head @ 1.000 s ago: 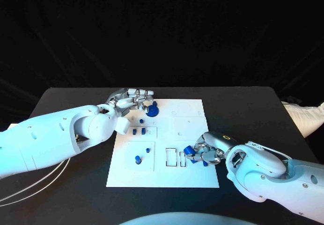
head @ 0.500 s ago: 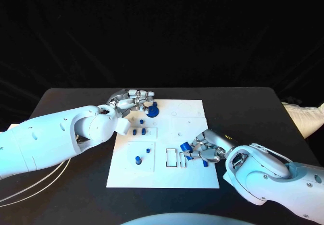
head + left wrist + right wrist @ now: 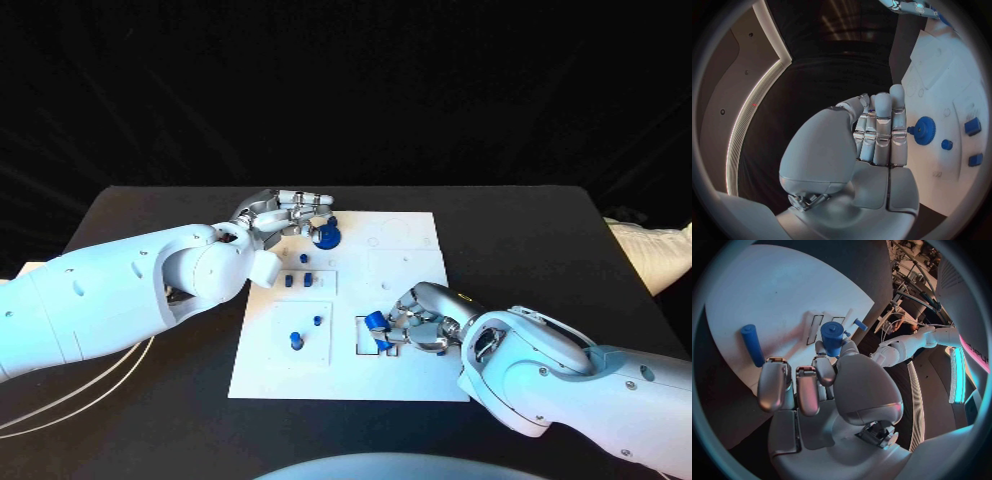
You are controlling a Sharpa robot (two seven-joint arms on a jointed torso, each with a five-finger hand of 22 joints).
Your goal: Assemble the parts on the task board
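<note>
Both hands over the white task board [image 3: 404, 240], each at a blue part.
Right hand [image 3: 418, 325] fingers [image 3: 798, 387] grip a blue peg [image 3: 832, 337] over the near slots; another blue cylinder [image 3: 752, 344] lies beside them. Left hand [image 3: 281, 215] fingers [image 3: 882, 132] together, above and beside the blue gear [image 3: 327, 237] at the board's far-left corner; they don't touch it. Black counter [image 3: 534, 230] underneath.

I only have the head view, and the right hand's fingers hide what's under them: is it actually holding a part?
Observer: Yes. The right wrist view shows the right hand pinching a short blue cylinder at its fingertips.
Operator: Anything loose nearby?
Observer: A blue peg lies flat on the task board beside the fingers, untouched.
Operator: And the left hand?
Observer: Its fingers are straight and together beside the blue gear, not wrapped round it.
</note>
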